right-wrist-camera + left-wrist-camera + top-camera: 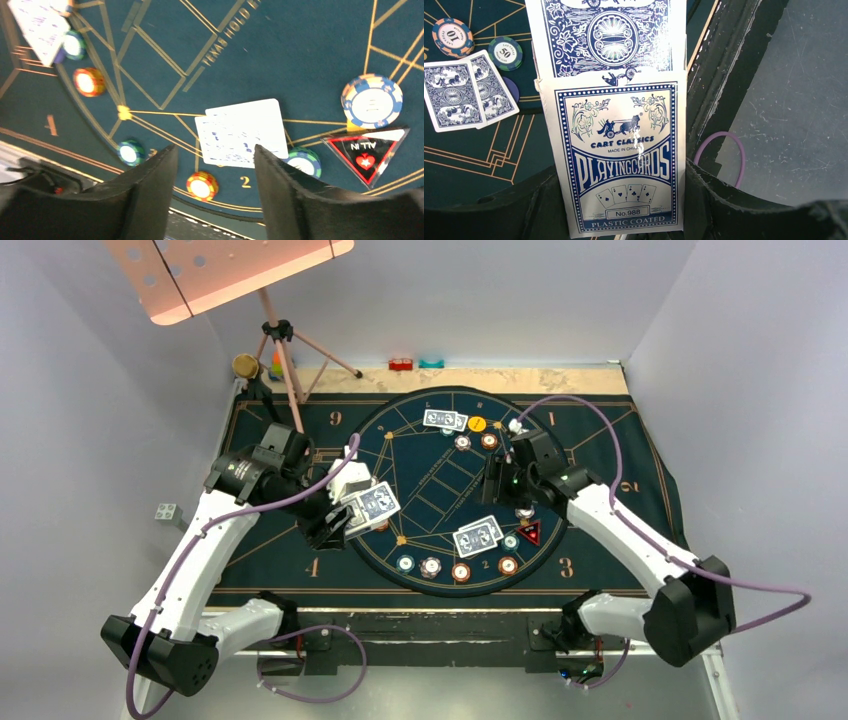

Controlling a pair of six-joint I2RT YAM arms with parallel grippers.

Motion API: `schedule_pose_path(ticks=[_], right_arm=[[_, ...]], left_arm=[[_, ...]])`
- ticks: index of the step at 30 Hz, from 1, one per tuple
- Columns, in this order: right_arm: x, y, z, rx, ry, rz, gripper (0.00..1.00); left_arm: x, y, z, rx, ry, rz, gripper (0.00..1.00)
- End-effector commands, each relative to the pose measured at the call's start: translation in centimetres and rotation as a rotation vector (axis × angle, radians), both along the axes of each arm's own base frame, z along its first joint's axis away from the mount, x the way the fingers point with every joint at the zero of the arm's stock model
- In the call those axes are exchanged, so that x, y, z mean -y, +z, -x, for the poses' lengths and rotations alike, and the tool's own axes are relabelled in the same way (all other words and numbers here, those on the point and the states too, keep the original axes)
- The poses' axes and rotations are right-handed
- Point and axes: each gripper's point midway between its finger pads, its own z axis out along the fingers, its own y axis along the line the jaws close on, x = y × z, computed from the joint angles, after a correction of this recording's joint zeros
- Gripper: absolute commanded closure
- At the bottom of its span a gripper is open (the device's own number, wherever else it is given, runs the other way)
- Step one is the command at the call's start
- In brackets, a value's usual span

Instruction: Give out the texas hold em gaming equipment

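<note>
My left gripper point(350, 515) is shut on a blue-and-white playing card box point(619, 165), with blue-backed cards point(611, 35) sticking out of its top. It is held above the mat's left side. Two cards point(466, 95) lie on the mat beside an orange chip point(452, 36) and a teal chip point(505, 52). My right gripper point(215, 155) is open and empty, hovering over a card pair point(242, 131) near seat 2. A red triangular marker point(366, 152), a white-blue chip point(372, 101) and a teal chip point(302, 161) lie to its right. A yellow disc point(478, 424) and another card pair point(445, 420) lie at the far side.
Several chips line the near rim of the round layout point(461, 572). A pink tripod stand point(290, 350) rises at the back left of the dark blue mat point(620, 490). A red block point(401, 365) and a teal block point(432, 363) sit behind the mat.
</note>
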Motion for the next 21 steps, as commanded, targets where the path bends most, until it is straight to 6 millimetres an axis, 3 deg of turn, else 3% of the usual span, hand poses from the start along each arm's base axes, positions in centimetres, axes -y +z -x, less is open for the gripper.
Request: schedule_pose_path(ticks=[1, 6, 11, 16, 21], right_arm=[[-2.1, 6.5, -1.1, 0.145, 0.051, -0.146, 0.29], [-8.2, 13.4, 1.9, 0.233, 0.332, -0.493, 0.15], [-12.0, 16.6, 4.0, 0.250, 0.480, -0.605, 0.11], [-15.4, 16.8, 4.3, 0.221, 0.546, -0.618, 0.08], [-17.8, 15.5, 3.3, 0.167, 0.532, -0.594, 0.06]], left_arm=[[0.9, 1.3, -0.2, 0.032, -0.025, 0.055, 1.00], [1.0, 1.3, -0.3, 0.035, -0.026, 0.058, 1.00], [1.1, 1.5, -0.4, 0.035, -0.026, 0.063, 1.00], [1.1, 1.7, -0.4, 0.034, -0.021, 0.067, 1.00], [1.0, 1.8, -0.4, 0.038, -0.019, 0.061, 1.00]])
